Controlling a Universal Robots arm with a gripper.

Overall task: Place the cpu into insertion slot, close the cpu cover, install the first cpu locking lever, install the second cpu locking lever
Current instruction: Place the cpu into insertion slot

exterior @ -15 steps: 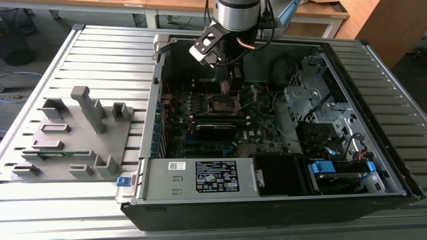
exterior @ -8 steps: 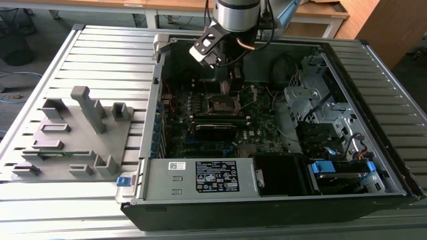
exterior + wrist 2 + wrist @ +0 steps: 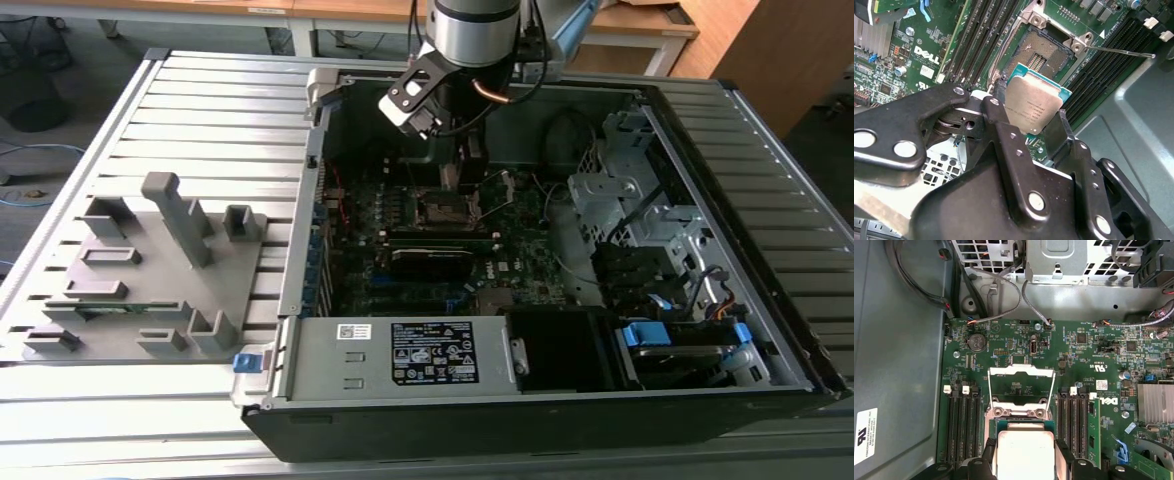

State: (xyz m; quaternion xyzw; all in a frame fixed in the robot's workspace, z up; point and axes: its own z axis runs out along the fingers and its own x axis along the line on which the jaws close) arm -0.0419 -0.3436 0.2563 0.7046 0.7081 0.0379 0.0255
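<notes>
My gripper (image 3: 1031,114) is shut on the cpu (image 3: 1035,102), a flat square chip with a grey top and a green edge, pinched on two opposite sides by the black fingers (image 3: 999,107). The chip hangs tilted just above the insertion slot (image 3: 1046,50), whose dark pin field lies bare inside its silvery rim. In the first wrist view the cpu (image 3: 1025,452) covers the socket, and the cpu cover (image 3: 1021,371) is swung open beyond it. A thin locking lever (image 3: 1119,51) sticks out free beside the socket. In the exterior view the gripper (image 3: 450,175) hovers over the slot (image 3: 441,207) inside the case.
Black memory slots (image 3: 966,425) flank the socket on both sides. A finned heat sink (image 3: 1155,402) and loose cables (image 3: 999,295) lie nearby. The case holds a power supply (image 3: 400,355) and a drive cage (image 3: 627,200). A grey fixture rack (image 3: 147,270) stands at the exterior view's left.
</notes>
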